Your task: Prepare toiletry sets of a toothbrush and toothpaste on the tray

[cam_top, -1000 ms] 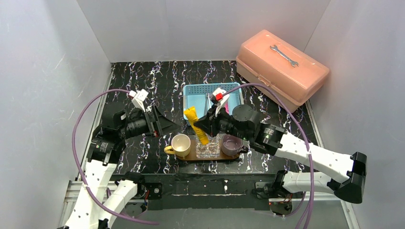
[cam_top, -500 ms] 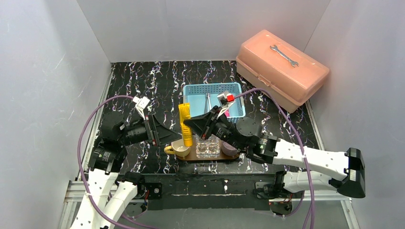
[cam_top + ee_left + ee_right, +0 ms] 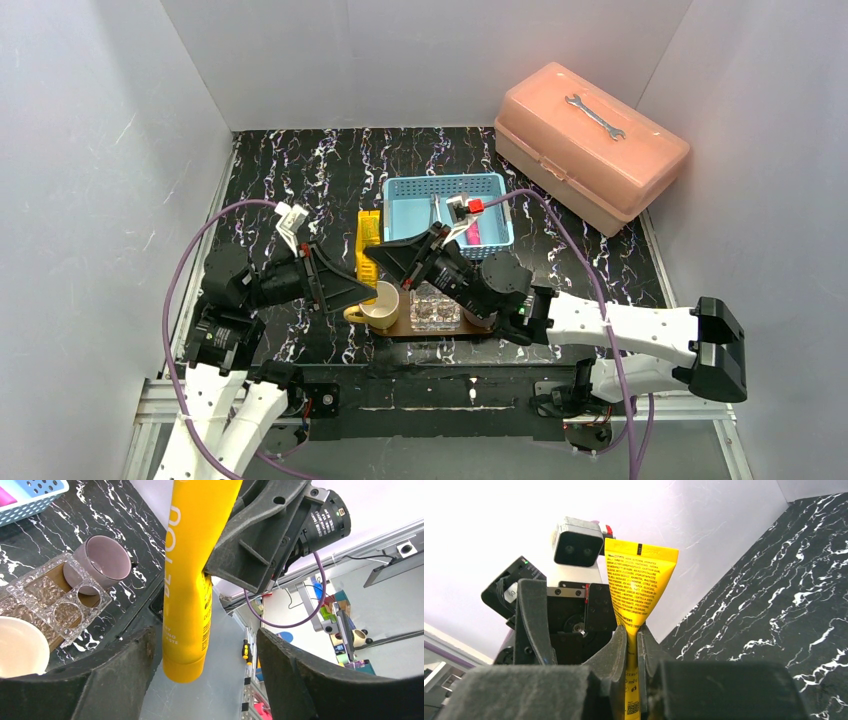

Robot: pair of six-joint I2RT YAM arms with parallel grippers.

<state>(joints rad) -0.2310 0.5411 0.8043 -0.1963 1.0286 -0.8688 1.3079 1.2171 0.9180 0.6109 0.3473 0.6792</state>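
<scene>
right hand (image 3: 632, 632): clamped tight on the yellow toothpaste (image 3: 640, 577), pinching it mid-body. tube is up in the air, roughly level, flat crimped end toward 12 o'clock, cap end toward 6 o'clock. in top view it shows just at 11 o'clock of the cream cup (image 3: 380, 305), off the tray (image 3: 400, 329).

left hand (image 3: 202, 640): spread wide, holding nothing. its two fingers (image 3: 117, 680) straddle the tube's cap end, one on each side. gap on both sides, narrow on one and wider on the other. no contact that i can see.

tray sits at the 6 o'clock edge of the desk (image 3: 300, 170). on it: cream cup at the 9 o'clock end, clear square container (image 3: 437, 310) in the middle, purple cup (image 3: 102, 560) at the 3 o'clock end. the purple cup is mostly hidden under the right arm in top view and clear in the left wrist view.

blue basket (image 3: 445, 181) is at 12 o'clock of the tray, near it but apart. inside: pink toothpaste (image 3: 472, 232) toward the 3 o'clock side, a toothbrush (image 3: 436, 208) near the middle. can't tell how many brushes.

pink toolbox (image 3: 590, 140) at 2 o'clock on the desk, spanner (image 3: 595, 115) lying on its lid.
</scene>
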